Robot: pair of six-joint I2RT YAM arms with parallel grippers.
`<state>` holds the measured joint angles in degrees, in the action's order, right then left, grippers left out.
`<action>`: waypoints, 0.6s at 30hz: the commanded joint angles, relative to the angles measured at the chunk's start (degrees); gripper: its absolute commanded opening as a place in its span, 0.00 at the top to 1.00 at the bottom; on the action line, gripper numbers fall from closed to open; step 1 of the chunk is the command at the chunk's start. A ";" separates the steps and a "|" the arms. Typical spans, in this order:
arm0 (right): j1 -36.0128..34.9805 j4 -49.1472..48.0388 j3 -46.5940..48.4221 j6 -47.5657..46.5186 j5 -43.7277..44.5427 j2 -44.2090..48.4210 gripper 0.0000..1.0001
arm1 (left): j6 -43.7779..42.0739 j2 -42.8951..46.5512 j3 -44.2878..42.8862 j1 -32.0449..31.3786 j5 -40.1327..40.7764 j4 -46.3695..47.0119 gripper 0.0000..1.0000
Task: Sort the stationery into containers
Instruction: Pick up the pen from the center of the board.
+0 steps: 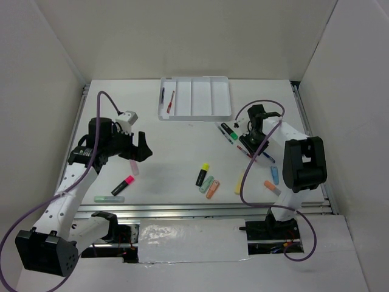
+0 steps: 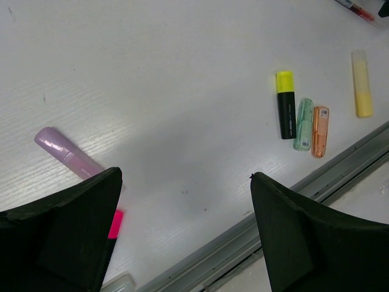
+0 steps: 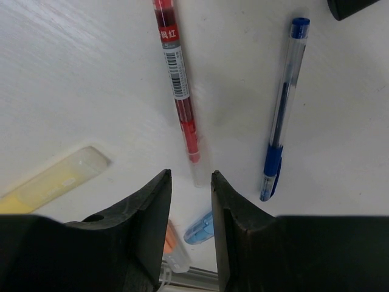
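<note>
The white four-compartment tray stands at the back, with a dark pen and a red pen in its leftmost compartment. My right gripper hangs low over the table, jaws a narrow gap apart and empty. A red pen lies just beyond its fingertips and a blue pen to the right. My left gripper is wide open and empty, above a lilac marker and a pink-capped highlighter.
A yellow-capped highlighter, green marker, orange marker and yellow marker lie mid-front. A blue marker and orange marker lie front right. A green marker lies front left. A green-capped highlighter lies near the tray.
</note>
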<state>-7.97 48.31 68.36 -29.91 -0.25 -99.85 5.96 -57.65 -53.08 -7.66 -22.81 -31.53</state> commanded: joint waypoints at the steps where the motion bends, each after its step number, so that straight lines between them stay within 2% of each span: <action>1: -0.56 -2.43 1.61 -0.24 -1.95 -1.30 0.60 | -0.68 -0.09 -0.18 0.54 -1.19 1.64 0.01; 18: -1.44 -6.39 1.08 -0.50 -3.09 -5.44 0.66 | -0.24 0.08 0.61 1.59 -1.80 2.09 0.01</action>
<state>-8.73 43.57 68.36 -29.91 -2.44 -104.57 6.00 -57.74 -52.73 -6.50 -23.22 -31.33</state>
